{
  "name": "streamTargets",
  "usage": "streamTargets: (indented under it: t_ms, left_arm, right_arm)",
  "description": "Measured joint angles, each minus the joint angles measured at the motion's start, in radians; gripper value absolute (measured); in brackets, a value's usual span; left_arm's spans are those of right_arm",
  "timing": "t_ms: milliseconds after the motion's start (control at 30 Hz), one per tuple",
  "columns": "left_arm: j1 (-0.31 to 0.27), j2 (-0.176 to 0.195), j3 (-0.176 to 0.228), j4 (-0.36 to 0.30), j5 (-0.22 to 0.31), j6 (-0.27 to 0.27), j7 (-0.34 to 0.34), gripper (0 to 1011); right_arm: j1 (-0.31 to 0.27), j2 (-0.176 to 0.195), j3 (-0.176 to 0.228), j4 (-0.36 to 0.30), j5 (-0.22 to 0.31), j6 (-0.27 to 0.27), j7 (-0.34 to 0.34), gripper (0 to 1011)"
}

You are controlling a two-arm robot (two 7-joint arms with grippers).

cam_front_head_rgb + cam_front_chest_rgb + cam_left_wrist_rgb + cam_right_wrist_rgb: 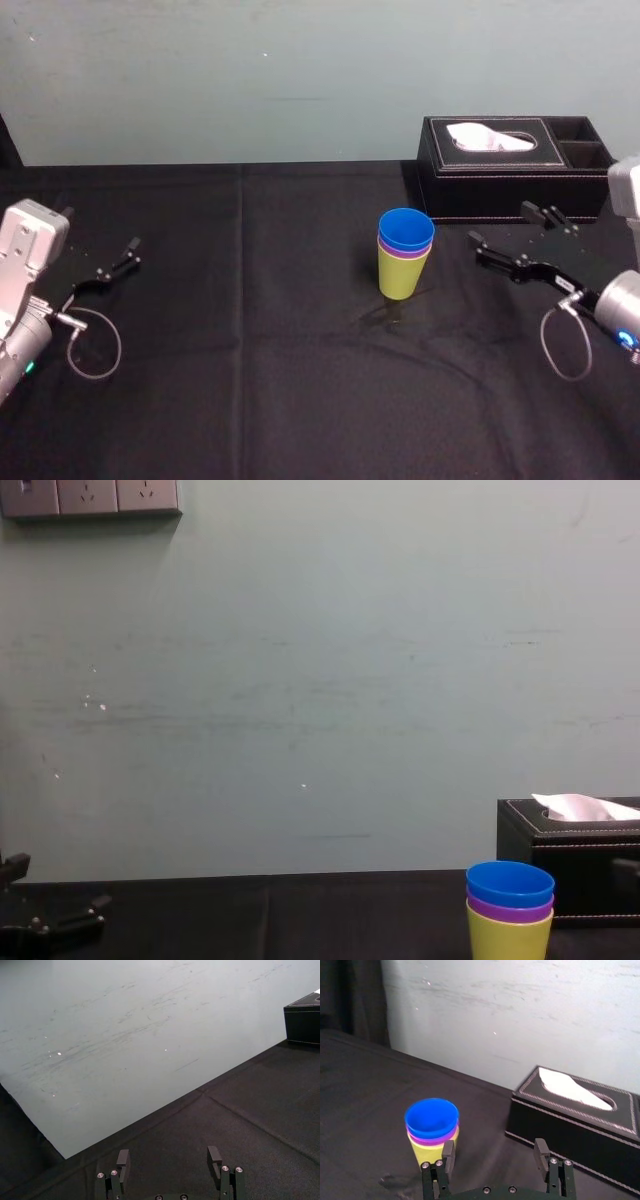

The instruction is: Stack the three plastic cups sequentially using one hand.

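Three plastic cups stand nested upright on the counter, blue inside purple inside yellow-green. The right pincer, beside them, and the left pincer both gape.

The three plastic cups stand nested in one upright stack on the table, right of centre. The tissue box sits behind them at two o'clock. The right gripper is near at three o'clock, and the left gripper is well apart at nine o'clock.
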Motion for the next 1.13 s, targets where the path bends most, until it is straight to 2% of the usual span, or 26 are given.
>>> streamTargets:
  t_ms: [233,400,1133]
  left_arm:
    - [0.0,0.0,0.0,0.0,0.0,0.0,0.0,1010]
    - [0.0,0.0,0.0,0.0,0.0,0.0,0.0,1010]
    - [0.0,0.0,0.0,0.0,0.0,0.0,0.0,1010]
  right_arm:
    - [-0.03,0.001,0.026,0.045,0.003,-0.033,0.003,1000]
    - [-0.043,-0.005,0.028,0.08,-0.002,-0.06,0.013,1000]
    - [-0.041,-0.004,0.029,0.072,-0.001,-0.054,0.013,1000]
